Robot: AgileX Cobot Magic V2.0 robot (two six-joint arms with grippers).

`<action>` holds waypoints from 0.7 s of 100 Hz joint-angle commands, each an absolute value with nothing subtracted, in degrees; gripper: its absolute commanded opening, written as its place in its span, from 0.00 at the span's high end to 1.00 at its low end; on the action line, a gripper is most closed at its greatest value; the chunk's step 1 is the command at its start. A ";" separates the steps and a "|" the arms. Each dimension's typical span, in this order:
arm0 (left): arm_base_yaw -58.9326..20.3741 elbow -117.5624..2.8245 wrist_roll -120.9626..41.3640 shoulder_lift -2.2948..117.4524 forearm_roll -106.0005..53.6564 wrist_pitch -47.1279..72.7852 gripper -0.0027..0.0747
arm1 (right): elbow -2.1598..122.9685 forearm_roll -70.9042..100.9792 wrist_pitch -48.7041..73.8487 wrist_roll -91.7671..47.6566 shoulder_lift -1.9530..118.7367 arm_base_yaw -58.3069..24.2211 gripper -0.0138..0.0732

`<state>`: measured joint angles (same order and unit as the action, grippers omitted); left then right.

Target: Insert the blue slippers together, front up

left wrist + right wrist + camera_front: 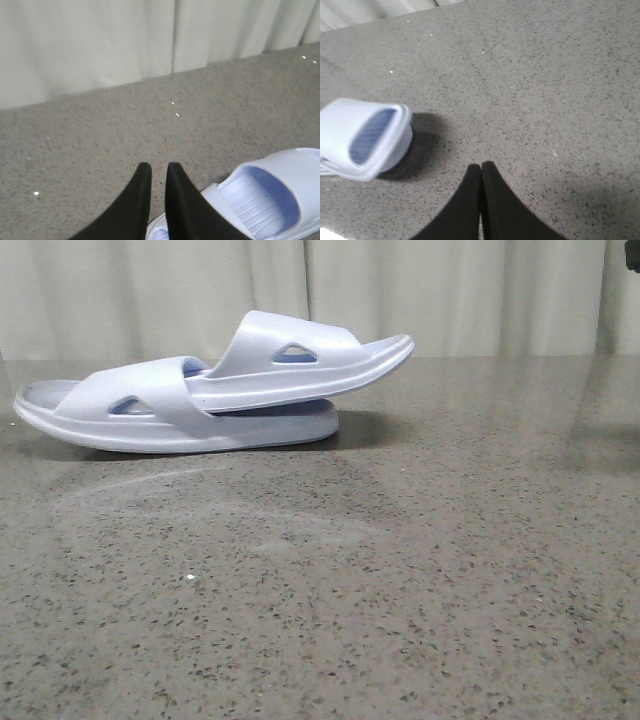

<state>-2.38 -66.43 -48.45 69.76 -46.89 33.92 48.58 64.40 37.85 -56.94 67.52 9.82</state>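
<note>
While both arms hang away from the work, the two blue slippers sit at the far left part of the table (420,580), close to the curtain (450,290). The lower slipper (150,420) lies flat with its sole down. The upper slipper (300,365) has one end pushed under the wide strap of the lower one, and its other end sticks out to the right and tips up a little. They touch and look hooked together.

The left gripper (159,172) holds nothing. Its two black fingers are almost together, with only a thin gap between them. It hangs just beside the slippers, and one strap (280,185) shows near it in the left wrist view. The right gripper (481,170) holds nothing too. Its fingers are pressed tight together. It is over bare table, apart from the slippers, and the open end of the pair (367,137) shows off to one side in the right wrist view.

I think the joining step looks done, or very nearly done. The upper slipper may not be pushed all the way in, but I cannot tell for sure. If more is needed, a gripper would have to open, take the raised end, and push it in gently. The other gripper might have to hold the lower slipper so it does not slide.
</note>
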 commanded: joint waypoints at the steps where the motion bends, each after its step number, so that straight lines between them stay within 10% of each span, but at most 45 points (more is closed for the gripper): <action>1: -4.48 -61.76 -49.86 63.56 -48.98 23.52 0.95 | 47.32 67.32 32.02 -59.49 63.51 7.69 0.94; 70: -6.90 -23.51 -49.86 24.78 -54.27 12.42 0.95 | 18.85 71.30 17.06 -62.63 30.57 -2.85 0.94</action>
